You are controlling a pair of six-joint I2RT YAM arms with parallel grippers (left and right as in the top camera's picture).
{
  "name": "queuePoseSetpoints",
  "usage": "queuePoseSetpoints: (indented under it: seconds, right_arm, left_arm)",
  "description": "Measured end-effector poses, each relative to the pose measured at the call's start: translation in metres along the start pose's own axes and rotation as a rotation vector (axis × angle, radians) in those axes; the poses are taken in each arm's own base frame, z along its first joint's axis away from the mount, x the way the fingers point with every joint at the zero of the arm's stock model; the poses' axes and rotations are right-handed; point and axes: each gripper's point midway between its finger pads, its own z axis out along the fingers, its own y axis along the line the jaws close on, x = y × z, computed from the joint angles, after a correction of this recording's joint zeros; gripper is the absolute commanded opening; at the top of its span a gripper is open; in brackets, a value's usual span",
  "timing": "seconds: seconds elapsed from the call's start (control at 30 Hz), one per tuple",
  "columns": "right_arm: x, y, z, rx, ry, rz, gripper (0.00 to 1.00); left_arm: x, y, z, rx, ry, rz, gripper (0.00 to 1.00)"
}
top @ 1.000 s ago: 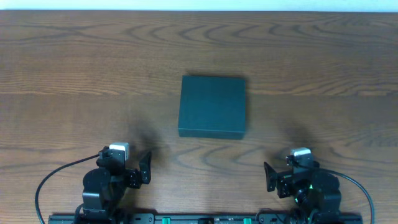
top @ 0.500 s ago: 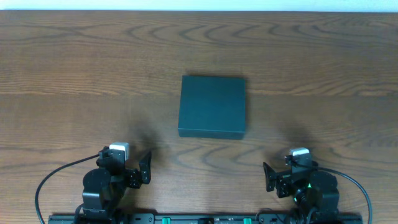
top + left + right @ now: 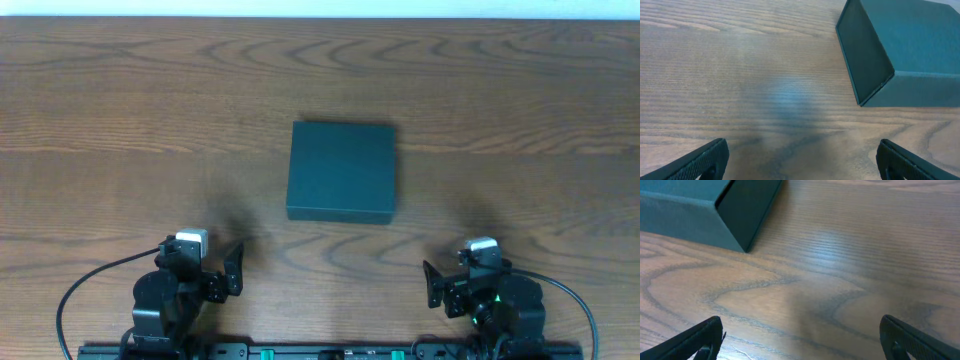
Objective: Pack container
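Note:
The container [image 3: 342, 171] is a dark green square box with its lid shut, lying flat in the middle of the wooden table. It also shows at the top right of the left wrist view [image 3: 900, 50] and at the top left of the right wrist view [image 3: 710, 210]. My left gripper [image 3: 232, 271] sits near the front edge, left of the box, open and empty [image 3: 800, 162]. My right gripper [image 3: 434, 285] sits near the front edge, right of the box, open and empty [image 3: 800, 340]. No snack packets are in view.
The wooden table [image 3: 120, 120] stretches to a pale far edge at the top of the overhead view. A black rail [image 3: 330, 351] with the arm bases and cables runs along the front edge.

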Motion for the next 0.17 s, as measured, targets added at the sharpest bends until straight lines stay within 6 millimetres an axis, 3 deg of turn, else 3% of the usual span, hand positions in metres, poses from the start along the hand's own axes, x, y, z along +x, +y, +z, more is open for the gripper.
queuePoseSetpoints:
  seconds: [0.17]
  right_arm:
    - [0.0, 0.0, 0.0, 0.0, 0.0, -0.001, 0.99]
  left_arm:
    - [0.0, 0.0, 0.0, 0.0, 0.0, 0.0, 0.95]
